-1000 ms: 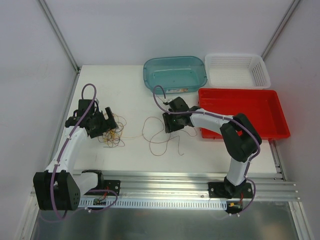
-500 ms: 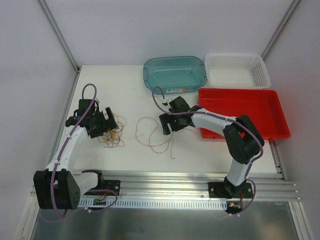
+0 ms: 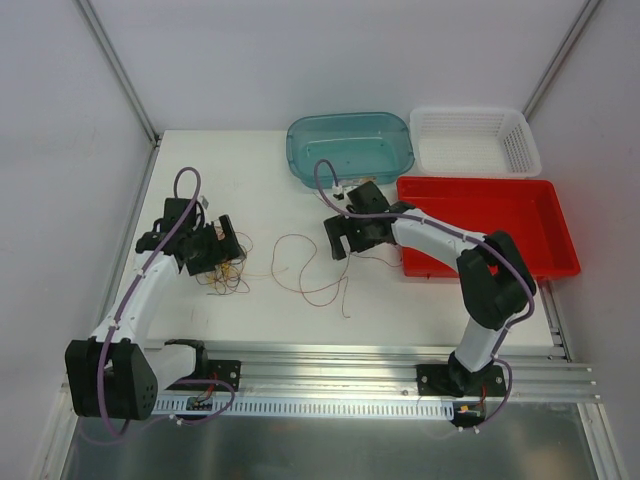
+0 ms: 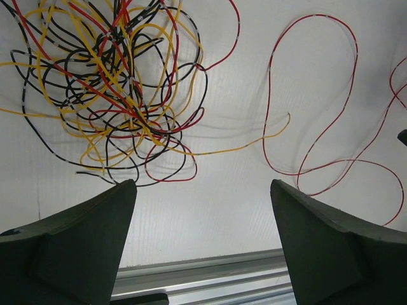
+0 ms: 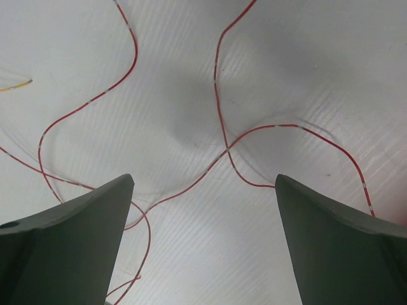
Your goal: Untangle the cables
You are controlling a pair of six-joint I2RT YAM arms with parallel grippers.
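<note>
Left wrist cam: knot of hair-thin red, yellow and black cables (image 4: 114, 89) sits on the white table (image 4: 241, 210) just ahead of the left claw (image 4: 200, 190), which is spread wide w/ nothing in it. Right claw (image 5: 203, 181) is also gaping and empty, over the 1 loose thin red wire (image 5: 219, 114). Risk imo: pinch several strands at once and a pull just cinches the knot tighter. Or the claw misses, bc they're so thin.

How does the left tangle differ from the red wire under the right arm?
The tangle is a dense knot of red, yellow and black wires; the red wire is one colour. The tangle is compact; the red wire sprawls in open loops. Both lie ungripped on the table.
</note>
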